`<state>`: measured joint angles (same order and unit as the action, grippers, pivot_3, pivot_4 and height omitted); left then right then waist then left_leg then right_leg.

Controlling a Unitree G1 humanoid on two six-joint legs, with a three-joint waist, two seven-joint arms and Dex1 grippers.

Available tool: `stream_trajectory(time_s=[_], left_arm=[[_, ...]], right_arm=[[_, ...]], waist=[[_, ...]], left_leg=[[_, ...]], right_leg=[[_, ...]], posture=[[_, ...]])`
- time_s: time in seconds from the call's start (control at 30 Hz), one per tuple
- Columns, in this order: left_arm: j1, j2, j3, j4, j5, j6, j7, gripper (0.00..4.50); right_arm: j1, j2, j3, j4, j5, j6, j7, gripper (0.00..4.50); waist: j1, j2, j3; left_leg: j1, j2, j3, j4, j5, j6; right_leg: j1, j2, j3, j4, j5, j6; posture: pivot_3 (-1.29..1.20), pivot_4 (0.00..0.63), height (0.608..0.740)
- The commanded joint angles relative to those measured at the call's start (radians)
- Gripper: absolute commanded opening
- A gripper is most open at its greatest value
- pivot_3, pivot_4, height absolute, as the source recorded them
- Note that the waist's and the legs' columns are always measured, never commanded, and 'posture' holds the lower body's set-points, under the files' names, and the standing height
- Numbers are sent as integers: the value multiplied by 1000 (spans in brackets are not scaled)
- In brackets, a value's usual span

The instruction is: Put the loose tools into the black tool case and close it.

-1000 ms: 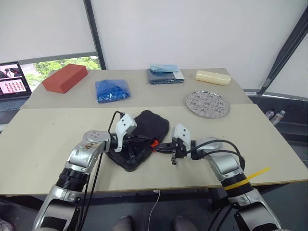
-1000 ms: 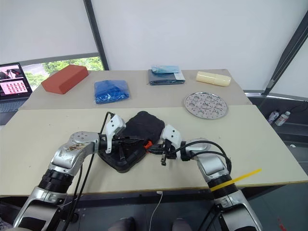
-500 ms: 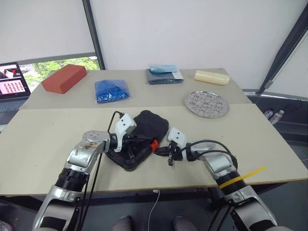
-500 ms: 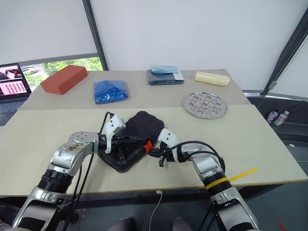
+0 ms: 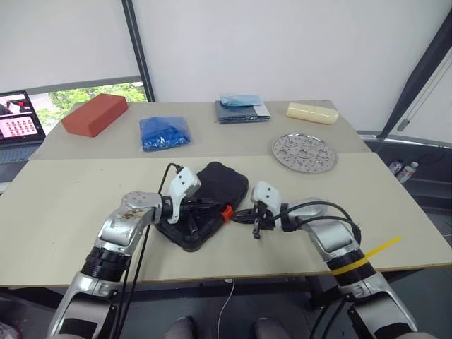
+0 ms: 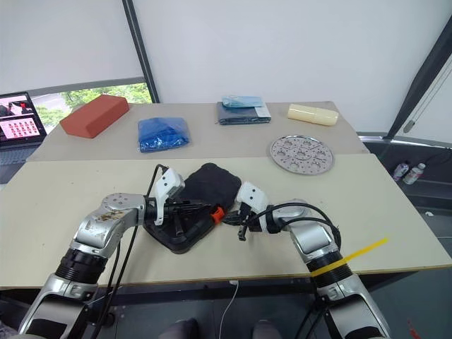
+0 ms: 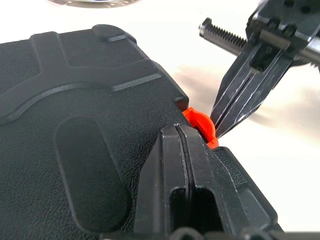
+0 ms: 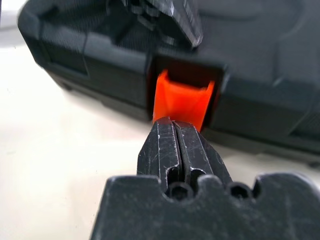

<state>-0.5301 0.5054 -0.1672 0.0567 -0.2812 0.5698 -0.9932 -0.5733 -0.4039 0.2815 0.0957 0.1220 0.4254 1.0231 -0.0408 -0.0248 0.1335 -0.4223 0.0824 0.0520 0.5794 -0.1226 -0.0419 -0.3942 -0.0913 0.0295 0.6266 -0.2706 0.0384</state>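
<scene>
On the far half of the beige table [image 5: 63, 205] lie a red-brown brick-shaped block [image 5: 94, 114], a crumpled blue plastic bag [image 5: 164, 132], a folded dark cloth with a pale blue packet on top [image 5: 241, 109], a cream oblong bar [image 5: 312, 113] and a round perforated metal tray [image 5: 304, 152]; all are well apart from the arms. The flat black textured plastic tool case [image 5: 212, 191] sits closed on the near half, its small orange latch [image 8: 181, 100] on the edge facing right. The left gripper [image 7: 180, 145] rests on the lid, fingers pressed together, holding nothing. The right gripper [image 8: 175, 137], fingers likewise together, has its tips against the latch.
</scene>
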Motion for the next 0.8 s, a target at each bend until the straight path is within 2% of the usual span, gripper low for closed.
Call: stream_trajectory(time_s=[0.03,0.53,0.8], left_arm=[[96,4,-100,110,45,100,-1,40],[75,-4,-99,131,48,95,1,40],[86,0,-97,121,46,99,3,40]], right_arm=[[-7,10,-14,-22,18,0,-14,0],[-66,96,2,83,-10,-52,-50,0],[-90,103,-13,59,-2,-39,-50,0]], waist=[[0,0,0],[-3,0,0],[-3,0,0]], left_leg=[[0,0,0,0,0,0],[1,0,0,0,0,0],[0,0,0,0,0,0]], right_leg=[[0,0,0,0,0,0],[0,0,0,0,0,0],[0,0,0,0,0,0]], posture=[[0,150,740],[0,150,740],[0,150,740]])
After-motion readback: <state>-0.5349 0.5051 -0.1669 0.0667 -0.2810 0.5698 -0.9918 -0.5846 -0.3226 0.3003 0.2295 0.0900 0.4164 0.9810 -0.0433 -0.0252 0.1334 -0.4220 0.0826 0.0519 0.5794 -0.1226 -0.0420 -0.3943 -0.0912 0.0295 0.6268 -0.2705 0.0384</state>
